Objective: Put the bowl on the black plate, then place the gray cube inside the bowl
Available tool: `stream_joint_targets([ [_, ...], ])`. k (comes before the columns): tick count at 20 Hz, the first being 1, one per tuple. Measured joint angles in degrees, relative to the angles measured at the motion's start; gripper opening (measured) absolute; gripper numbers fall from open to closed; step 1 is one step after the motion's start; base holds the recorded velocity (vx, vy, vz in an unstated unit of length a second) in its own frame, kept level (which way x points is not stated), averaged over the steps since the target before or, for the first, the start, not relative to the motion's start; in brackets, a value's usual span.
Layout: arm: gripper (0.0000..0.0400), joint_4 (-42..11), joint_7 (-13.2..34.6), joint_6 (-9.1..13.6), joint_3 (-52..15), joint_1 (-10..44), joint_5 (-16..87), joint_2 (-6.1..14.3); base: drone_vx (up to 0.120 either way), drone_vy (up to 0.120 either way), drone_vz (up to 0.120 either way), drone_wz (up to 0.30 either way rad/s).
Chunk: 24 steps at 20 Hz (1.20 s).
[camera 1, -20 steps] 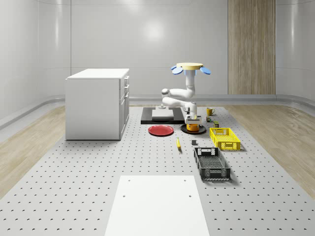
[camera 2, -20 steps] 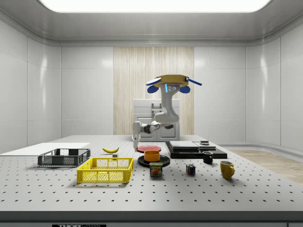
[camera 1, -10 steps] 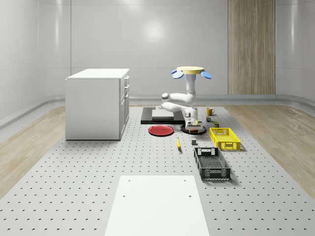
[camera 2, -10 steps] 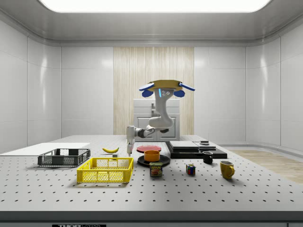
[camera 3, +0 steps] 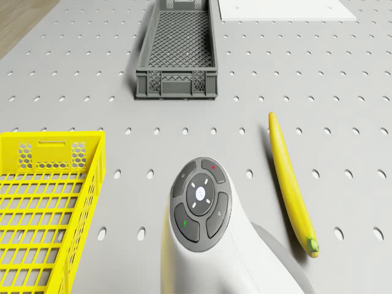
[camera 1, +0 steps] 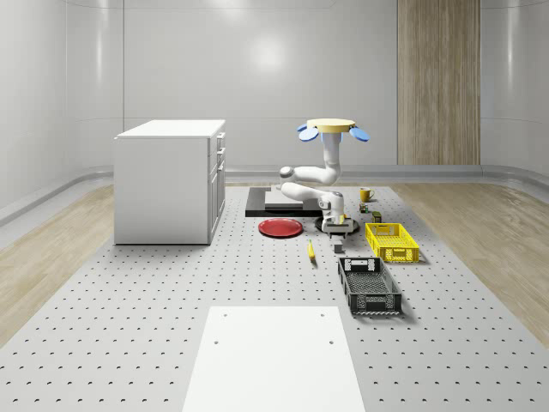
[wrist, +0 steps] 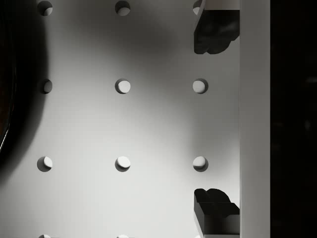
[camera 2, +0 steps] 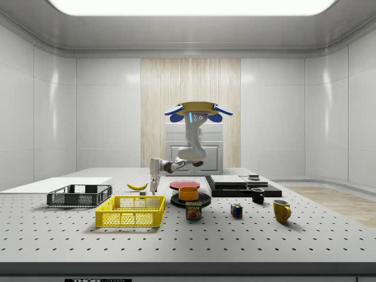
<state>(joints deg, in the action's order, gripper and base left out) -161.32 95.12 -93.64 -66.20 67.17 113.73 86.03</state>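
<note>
A quadrotor drone with a tan disc body and blue rotors (camera 2: 198,109) hovered above the perforated grey counter (camera 1: 171,292), close to the round black plate (camera 2: 191,201). An orange bowl (camera 2: 188,192) sat on that plate. The white jointed arm (camera 2: 189,150) reached down and away from the plate toward the side view's left, and the pincer (camera 2: 153,190) pointed straight down, low over the counter just beside the plate.

Seen from the wrist, the two dark fingertips (wrist: 213,32) stood well apart, with perforated counter between them and the plate's dark rim (wrist: 5,99) at one edge.

The small gray cube (camera 1: 337,247) lay on the counter near the plate, on the side facing the dark grey mesh crate (camera 1: 369,286). In the whole-scene view it sat just below the pincer (camera 1: 336,227), close but apart from it (whether the fingers stood directly over it I could not tell).

From the drone, the arm's buttoned wrist (camera 3: 199,202) showed between a yellow plastic basket (camera 3: 43,202) and a yellow banana (camera 3: 291,184); both lay near the plate.
</note>
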Motion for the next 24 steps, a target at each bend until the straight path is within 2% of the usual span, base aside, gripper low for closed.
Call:
stream_joint_targets([
  [2, 0.0400, 0.00, -0.02, 0.05, 0.01, -0.02, 0.02, -0.05, 0.120, -0.100, 0.000, 0.000],
  [7, 0.0400, -0.01, -0.06, 0.16, 0.03, -0.08, 0.08, -0.17, 0.120, 0.032, 0.000, 0.000],
  [16, 0.0400, -0.03, -0.13, 0.35, 0.06, -0.17, 0.17, -0.37, 0.120, -0.013, 0.000, 0.000],
  [24, 0.0400, 0.18, -0.20, 0.26, 0.65, -0.14, 0.77, -0.54, 0.005, 0.000, 0.000, 0.000],
])
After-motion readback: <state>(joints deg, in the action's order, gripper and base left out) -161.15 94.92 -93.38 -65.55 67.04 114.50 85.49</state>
